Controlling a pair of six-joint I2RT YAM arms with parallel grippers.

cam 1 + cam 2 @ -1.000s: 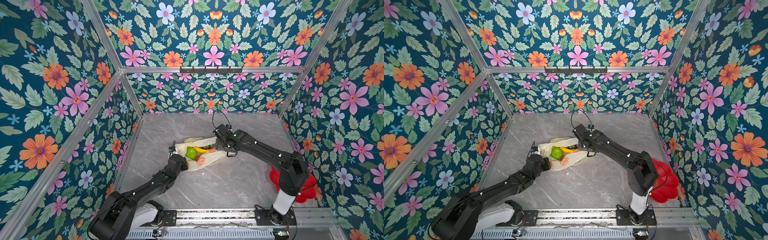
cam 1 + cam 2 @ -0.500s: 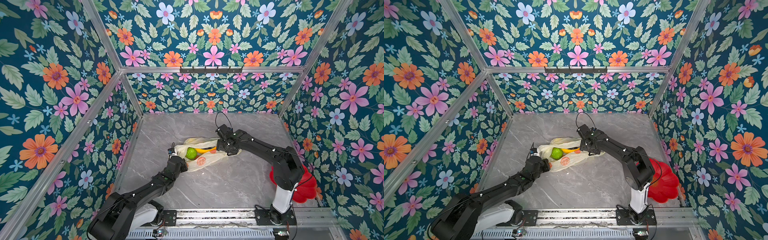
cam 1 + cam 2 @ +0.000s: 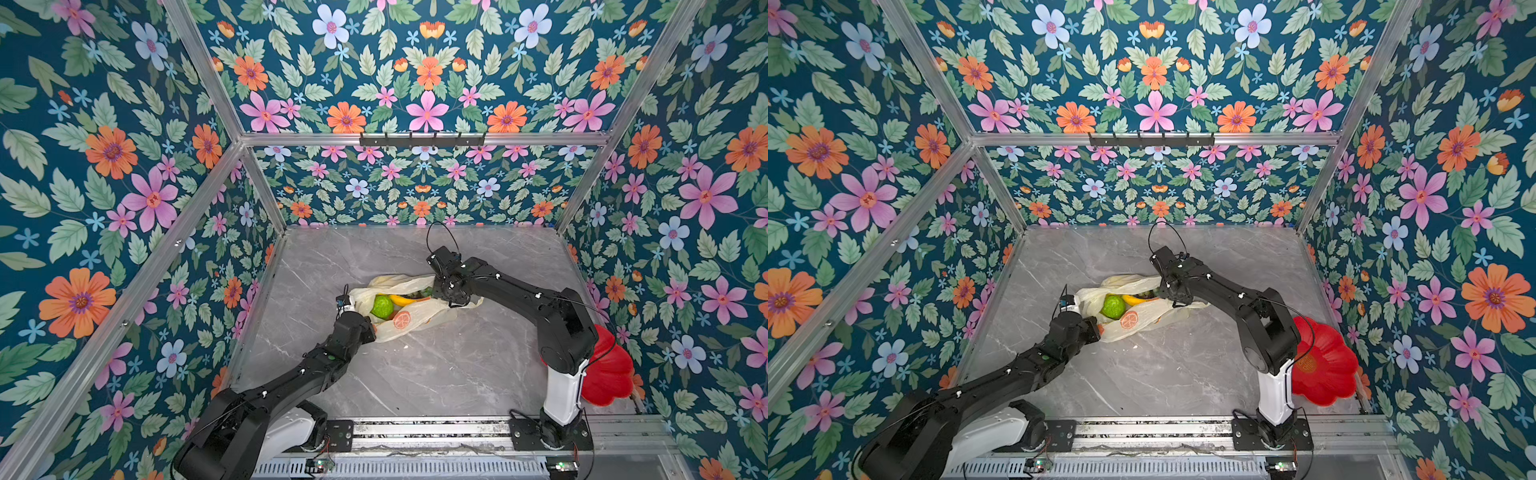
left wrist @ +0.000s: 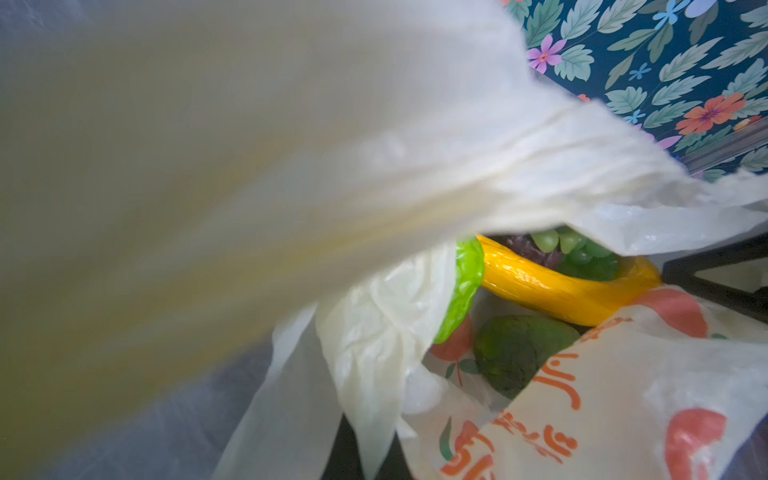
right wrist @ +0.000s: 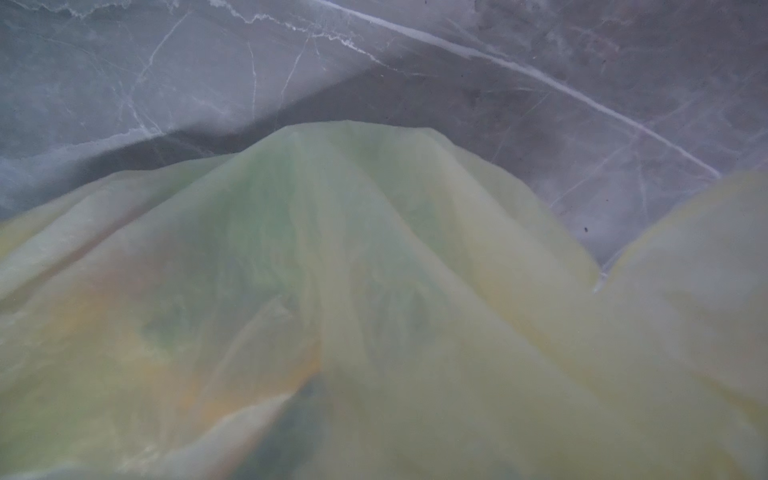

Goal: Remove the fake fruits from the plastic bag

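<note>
Film of the plastic bag (image 3: 419, 318) blurs across most of both wrist views and hides the right gripper's fingers. Bag lies mid table (image 3: 415, 374); left gripper (image 3: 368, 325) pinched shut on its near-left rim, right gripper (image 3: 435, 291) dipped at the far-right rim, half open, closing or not can't tell. Between them inside, the fake fruits (image 3: 1113, 306): lime-green bumpy fruit (image 3: 381, 306), banana (image 3: 401, 299), dark avocado (image 4: 515, 353), grapes (image 4: 575, 247) half covered by film.

- Both top views are bright and sharp; the grey marble tabletop (image 3: 415, 374) carries faint, soft shadows.
- In the left wrist view, the thin translucent pale-yellow plastic bag (image 4: 208, 166) blurs near the lens; the glossy yellow plastic banana (image 4: 540, 286) shows glare.
- The right wrist view is dim, hazy, unfocused.
</note>
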